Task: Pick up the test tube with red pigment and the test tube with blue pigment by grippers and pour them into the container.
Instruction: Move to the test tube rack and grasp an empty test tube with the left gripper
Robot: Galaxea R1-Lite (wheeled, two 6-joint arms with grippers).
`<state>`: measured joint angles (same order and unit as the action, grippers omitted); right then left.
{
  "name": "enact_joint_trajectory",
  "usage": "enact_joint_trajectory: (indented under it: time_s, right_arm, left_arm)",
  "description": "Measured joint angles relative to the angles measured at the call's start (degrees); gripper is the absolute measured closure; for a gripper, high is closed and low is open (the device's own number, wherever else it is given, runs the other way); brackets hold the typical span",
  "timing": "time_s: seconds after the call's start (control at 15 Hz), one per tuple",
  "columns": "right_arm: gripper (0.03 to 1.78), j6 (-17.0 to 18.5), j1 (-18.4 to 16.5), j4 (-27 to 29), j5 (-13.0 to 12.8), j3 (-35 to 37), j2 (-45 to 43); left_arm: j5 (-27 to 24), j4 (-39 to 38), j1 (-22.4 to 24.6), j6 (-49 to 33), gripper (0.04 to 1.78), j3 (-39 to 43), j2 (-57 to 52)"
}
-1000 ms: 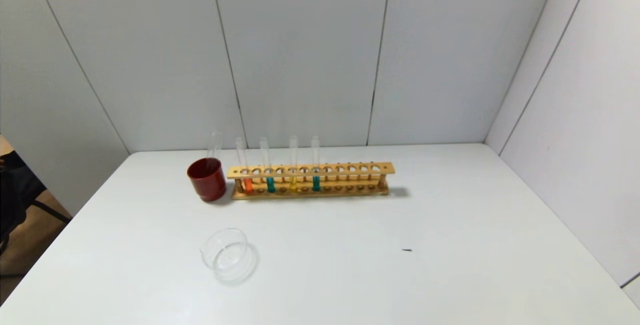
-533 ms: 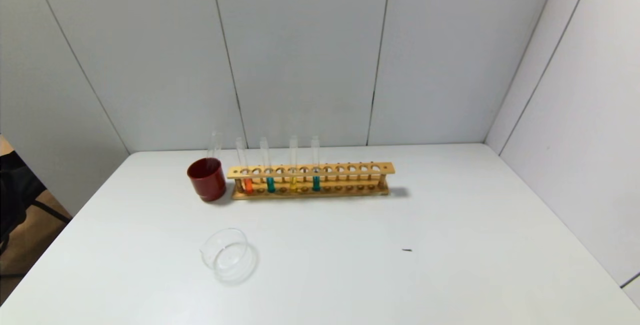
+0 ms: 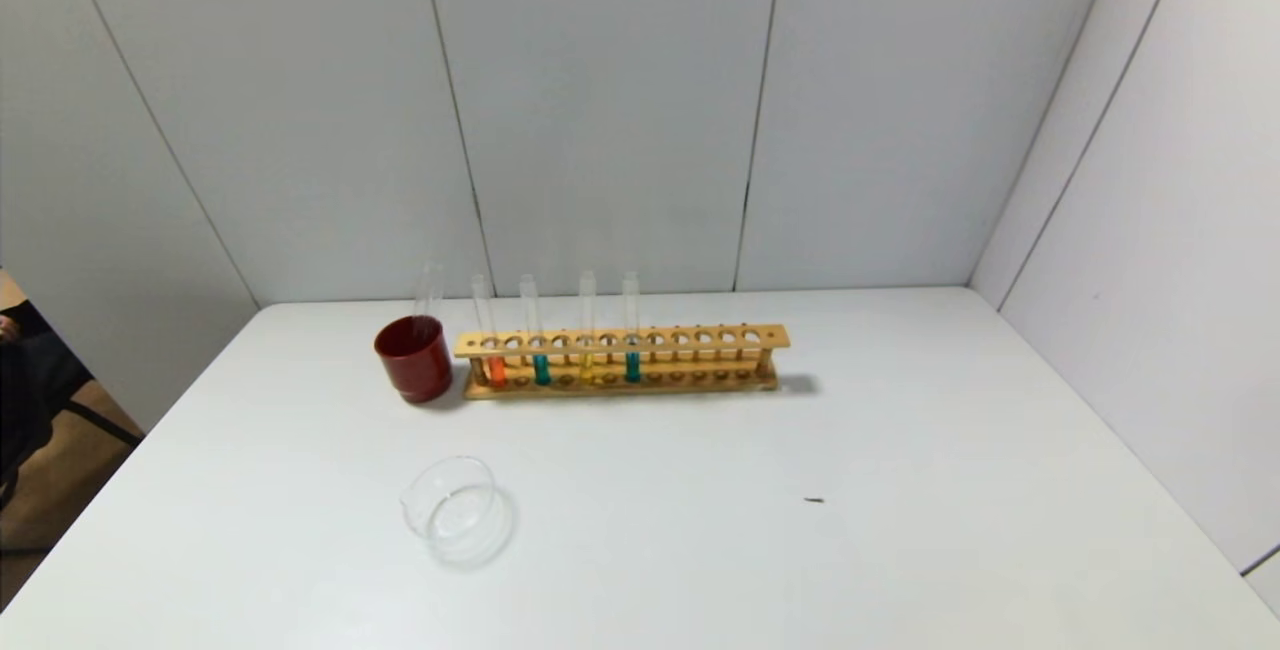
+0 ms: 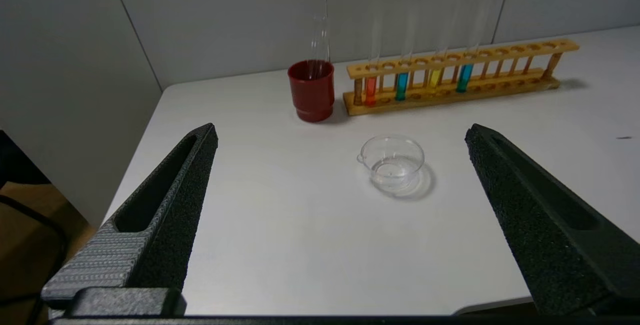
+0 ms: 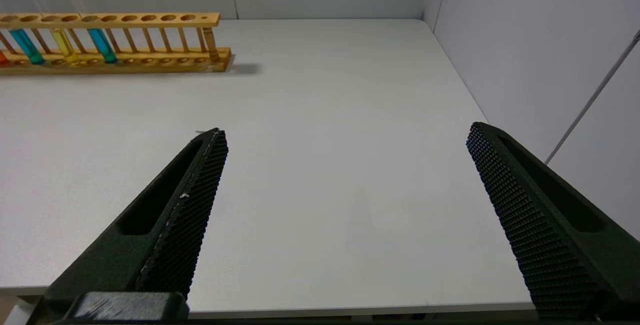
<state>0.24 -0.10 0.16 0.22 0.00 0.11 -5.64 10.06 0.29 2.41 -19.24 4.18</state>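
White table [image 3: 900, 450], rack [image 3: 620, 362] at back. Nothing lifted yet. Left gripper [image 4: 340, 135], right gripper [image 5: 345, 135]: spread wide, empty. Next: reach for red-pigment tube [image 3: 492, 350].

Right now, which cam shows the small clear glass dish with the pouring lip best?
Left wrist view: the small clear glass dish sits mid-frame between the open left gripper fingers, with its lip visible. Head view shows the dish smaller and fainter. Right wrist view misses it.
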Motion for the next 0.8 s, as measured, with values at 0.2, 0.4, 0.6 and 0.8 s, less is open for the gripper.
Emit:
enact_joint_trajectory:
  time_s: [0.2,0.4,0.6,0.8]
  right_arm:
    - [0.06,0.0,0.0,0.0,0.0,0.0,0.0]
    - [0.06,0.0,0.0,0.0,0.0,0.0,0.0]
    - [0.06,0.0,0.0,0.0,0.0,0.0,0.0]
    - [0.06,0.0,0.0,0.0,0.0,0.0,0.0]
  left_arm:
    - [-0.6,5.6,0.5,0.6,0.07,-17.1,11.6]
    - [-0.8,9.6,0.6,2.5,0.07,-33.1,27.6]
    - [-0.9,8.3,-0.3,2.9,0.07,-42.8,43.2]
    - [-1.0,1.0,-4.4,0.4,0.07,-46.8,56.8]
